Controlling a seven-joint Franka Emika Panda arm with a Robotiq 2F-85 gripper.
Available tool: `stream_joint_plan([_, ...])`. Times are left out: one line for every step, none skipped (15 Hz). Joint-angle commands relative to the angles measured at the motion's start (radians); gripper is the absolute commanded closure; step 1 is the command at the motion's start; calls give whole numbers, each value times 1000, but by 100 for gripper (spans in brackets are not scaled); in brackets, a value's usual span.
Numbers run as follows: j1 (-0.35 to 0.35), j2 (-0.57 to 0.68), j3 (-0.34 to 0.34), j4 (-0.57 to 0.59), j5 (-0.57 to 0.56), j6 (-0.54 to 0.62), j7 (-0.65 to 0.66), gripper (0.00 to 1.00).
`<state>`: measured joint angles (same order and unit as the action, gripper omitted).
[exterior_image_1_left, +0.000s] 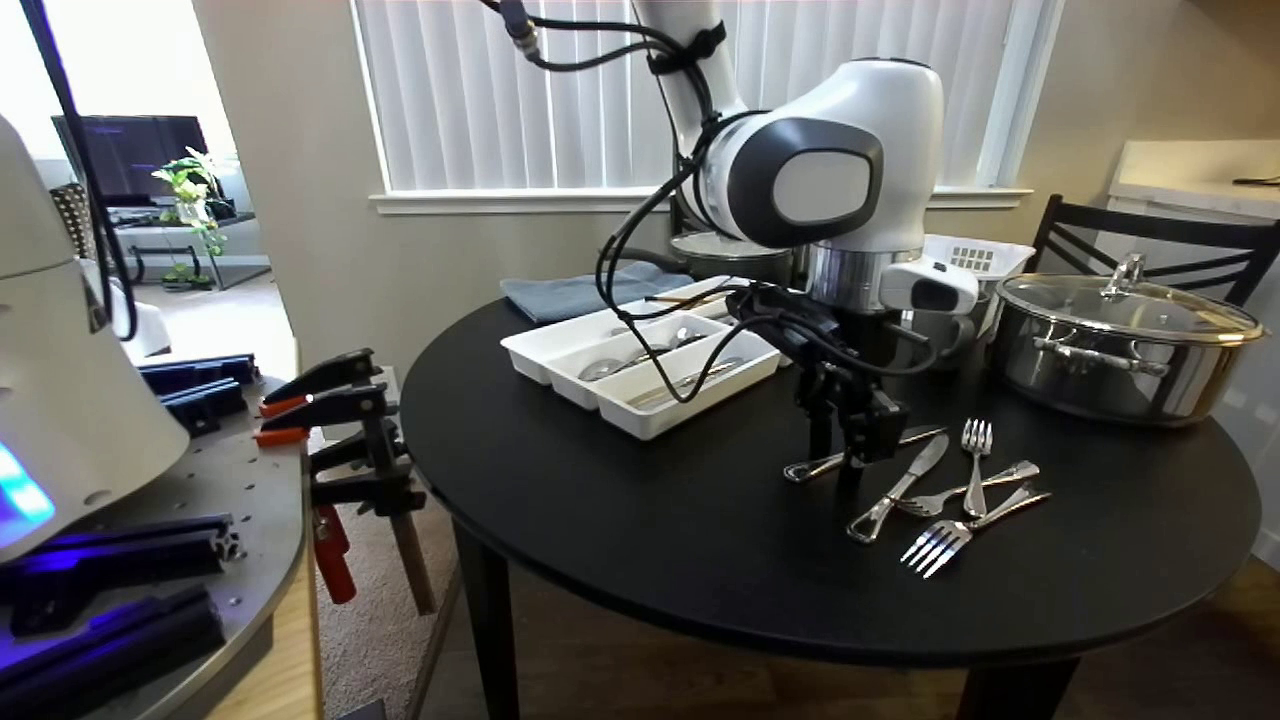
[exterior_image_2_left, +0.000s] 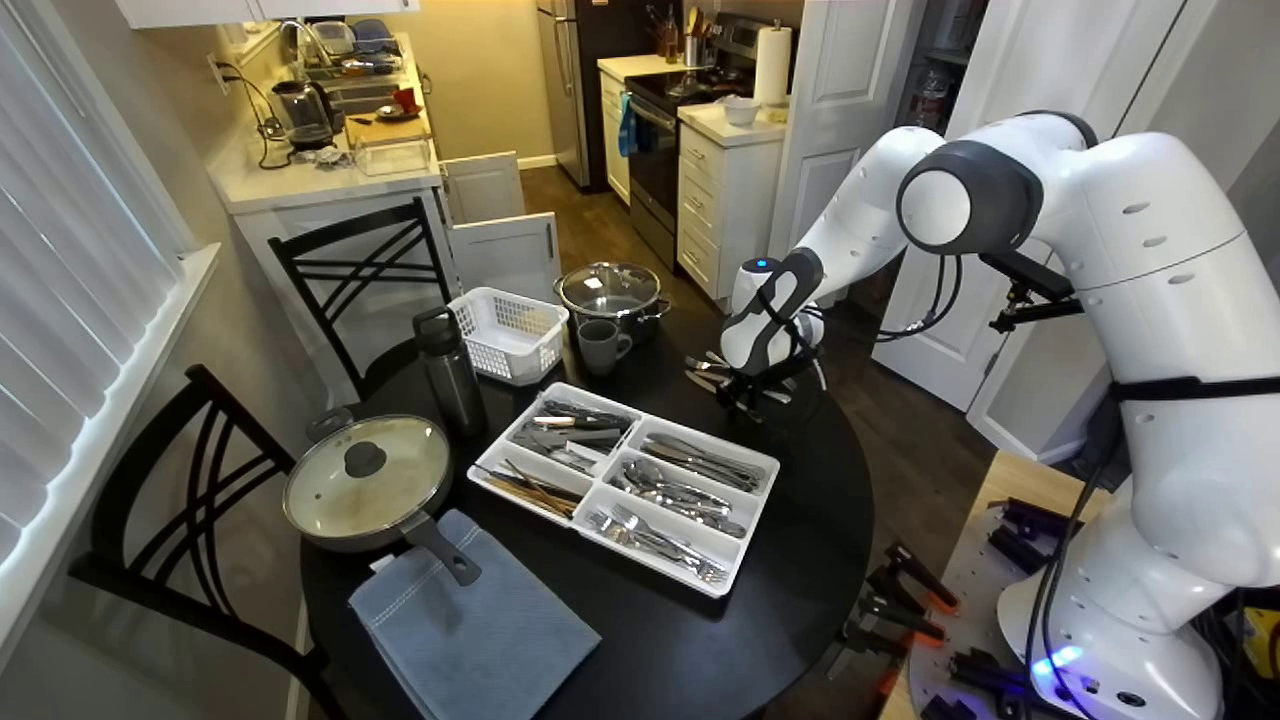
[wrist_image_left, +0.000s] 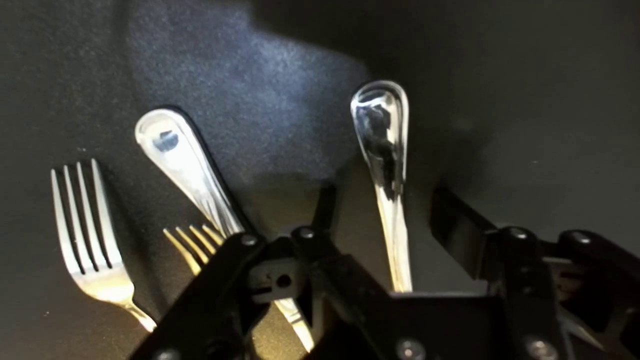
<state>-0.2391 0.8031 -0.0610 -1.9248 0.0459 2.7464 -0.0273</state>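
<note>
Claw (wrist_image_left: 385, 196) stood parted, gripping nothing; silver utensil (wrist_image_left: 381, 132) lay between its jaws, presumably straddled so they faced its long sides. Knife (wrist_image_left: 187, 167) and overlapping forks (exterior_image_1_left: 955, 532) lay beside claw on table (exterior_image_1_left: 600, 520).

Beige wall (exterior_image_1_left: 300, 150), white vertical blinds (exterior_image_1_left: 500, 110), dark wood kitchen floor (exterior_image_2_left: 600, 222).

In an exterior view I have a black table (exterior_image_2_left: 680, 650); cutlery tray (exterior_image_2_left: 740, 550) mid-table; lidded pan (exterior_image_2_left: 385, 490), nine o'clock; cloth (exterior_image_2_left: 475, 625), seven-thirty; bottle (exterior_image_2_left: 455, 385), ten-thirty; basket (exterior_image_2_left: 515, 360), eleven; mug (exterior_image_2_left: 599, 347) and pot (exterior_image_2_left: 640, 323), twelve; loose cutlery (exterior_image_2_left: 706, 368), one-thirty.
</note>
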Motion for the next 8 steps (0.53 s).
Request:
stream_joint_plan([-6, 6, 2, 7, 29, -27, 7, 78])
stream_joint_plan([-8, 6, 3, 7, 32, -27, 6, 84])
stream_joint_plan([-10, 6, 6, 7, 34, -27, 4, 90])
stream_joint_plan([-10, 5, 8, 7, 37, -27, 3, 96])
stream_joint_plan([-9, 3, 11, 6, 38, -28, 0, 99])
stream_joint_plan([-9, 1, 14, 5, 40, -28, -2, 95])
stream_joint_plan([-10, -4, 19, 4, 42, -26, -6, 95])
stream_joint_plan([-10, -11, 23, 4, 43, -23, -8, 95])
